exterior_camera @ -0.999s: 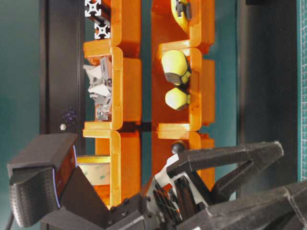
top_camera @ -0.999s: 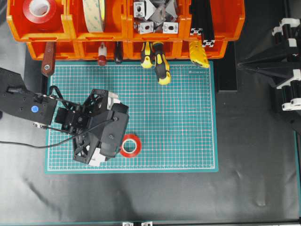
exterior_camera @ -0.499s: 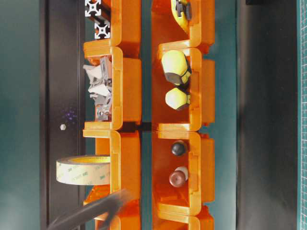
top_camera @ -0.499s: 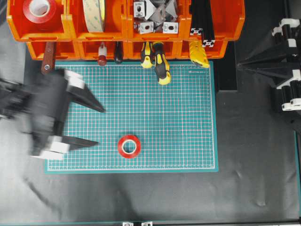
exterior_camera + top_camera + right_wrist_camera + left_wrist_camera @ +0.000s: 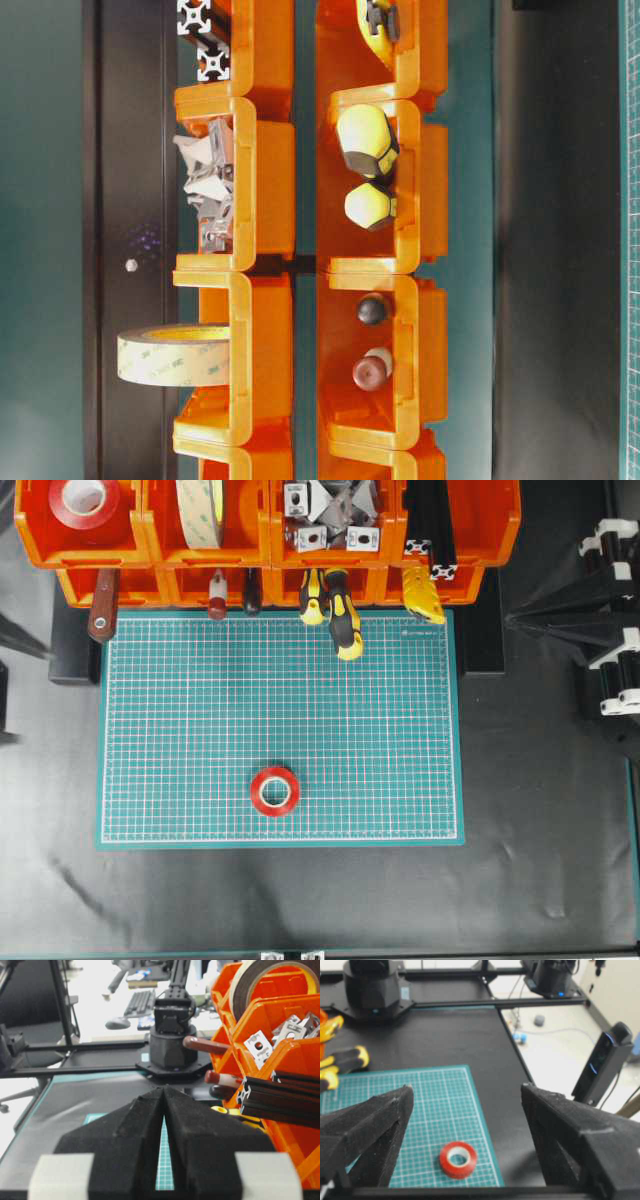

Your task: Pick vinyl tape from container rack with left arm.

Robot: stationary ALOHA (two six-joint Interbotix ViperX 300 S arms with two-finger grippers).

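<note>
My left gripper [image 5: 465, 1125] hangs spread wide and empty, so nothing is in my hold. The tape [image 5: 275, 790] lies flat on the green mat [image 5: 400, 730], well apart from the rack [image 5: 270, 540], where a second red roll [image 5: 84, 500] sits in the top-left bin. My right gripper [image 5: 164, 1110] looks pressed together, parked aside.

Glossy red vinyl tape [image 5: 275, 790] sits on the matt green cutting mat [image 5: 380, 730]; the container rack [image 5: 250, 540] looks smooth orange plastic, its brackets [image 5: 330, 515] bare metal
</note>
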